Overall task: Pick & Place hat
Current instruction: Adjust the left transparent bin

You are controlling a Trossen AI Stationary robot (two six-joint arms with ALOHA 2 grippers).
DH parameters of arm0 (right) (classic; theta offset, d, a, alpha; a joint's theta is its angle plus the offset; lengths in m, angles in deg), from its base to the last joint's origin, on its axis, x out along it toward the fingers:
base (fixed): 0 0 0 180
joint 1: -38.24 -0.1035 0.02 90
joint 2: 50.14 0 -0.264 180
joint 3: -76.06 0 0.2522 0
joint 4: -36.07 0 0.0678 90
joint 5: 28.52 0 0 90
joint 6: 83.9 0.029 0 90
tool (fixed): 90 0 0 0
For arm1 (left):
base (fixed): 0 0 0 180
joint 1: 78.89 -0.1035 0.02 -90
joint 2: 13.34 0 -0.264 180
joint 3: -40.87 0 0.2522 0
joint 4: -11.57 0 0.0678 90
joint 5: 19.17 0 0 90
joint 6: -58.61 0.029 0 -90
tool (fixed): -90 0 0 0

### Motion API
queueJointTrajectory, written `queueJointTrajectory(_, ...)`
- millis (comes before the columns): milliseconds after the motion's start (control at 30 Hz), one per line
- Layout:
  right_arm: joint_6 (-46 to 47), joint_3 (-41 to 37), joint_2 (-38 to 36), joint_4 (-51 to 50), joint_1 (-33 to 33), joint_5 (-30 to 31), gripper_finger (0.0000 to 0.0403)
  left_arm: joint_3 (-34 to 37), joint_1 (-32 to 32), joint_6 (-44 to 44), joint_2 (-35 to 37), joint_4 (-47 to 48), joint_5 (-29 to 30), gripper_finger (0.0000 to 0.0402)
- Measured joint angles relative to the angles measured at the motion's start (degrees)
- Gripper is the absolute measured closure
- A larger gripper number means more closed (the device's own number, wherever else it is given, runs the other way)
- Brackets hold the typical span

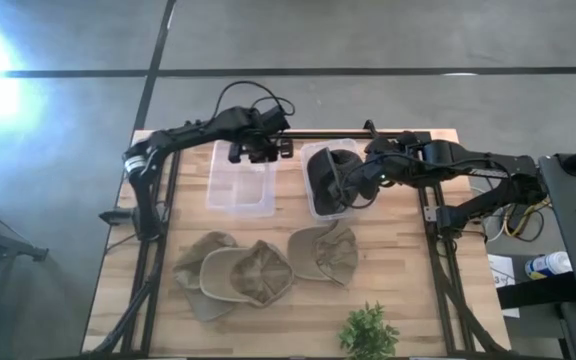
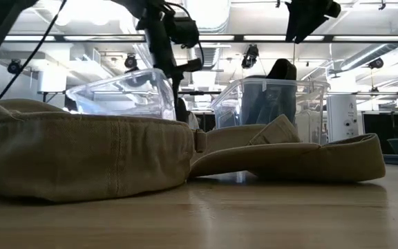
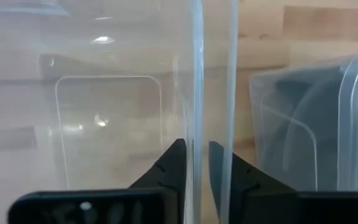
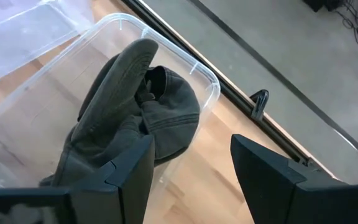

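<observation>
A dark grey hat point(image 4: 129, 106) lies crumpled inside the right clear bin point(image 4: 194, 62), and it also shows there in the high view point(image 1: 323, 172). My right gripper point(image 4: 191, 180) hangs open just above that bin's right side point(image 1: 360, 182) and touches nothing. My left gripper point(image 3: 196, 165) is at the far right corner of the left clear bin point(image 1: 238, 180), shut on its wall. Three tan hats point(image 1: 208, 270) point(image 1: 258, 275) point(image 1: 325, 250) lie flat on the table in front of the bins. My left gripper holds the left bin's right wall near its far corner point(image 3: 196, 112). One finger point(image 3: 174, 163) is inside the bin and the other point(image 3: 224, 167) is outside, pinching the wall just under the rim. The fingers come from above. The bin is tilted, its right side held up off the table.
The two bins stand side by side at the table's far edge. A small green plant point(image 1: 368, 330) stands at the near edge. In the low view the tan hats point(image 2: 81, 155) fill the foreground. A black rail point(image 4: 253, 102) runs behind the bins.
</observation>
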Motion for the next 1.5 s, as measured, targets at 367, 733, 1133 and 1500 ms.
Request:
queueJointTrajectory(367,-2.95,-0.02,-0.8,0.31,0.02,0.0,0.0193,-3.4,0.43,2.23,0.32,1.37,3.31,0.0232)
queueJointTrajectory(733,-4.02,-0.02,-0.84,0.48,0.02,-0.46,0.0193,-11.15,9.89,16.42,8.08,9.89,4.43,0.0196)
queueJointTrajectory(1133,-4.55,-0.02,-0.8,1.18,0.0,-3.65,0.0193,-1.32,38.63,18.27,19.33,19.47,11.7,0.0195)
queueJointTrajectory(1500,-1.33,-0.02,-0.78,4.69,0.0,-4.98,0.0193,25.9,37.72,-38.76,36.81,29.0,35.13,0.0195)
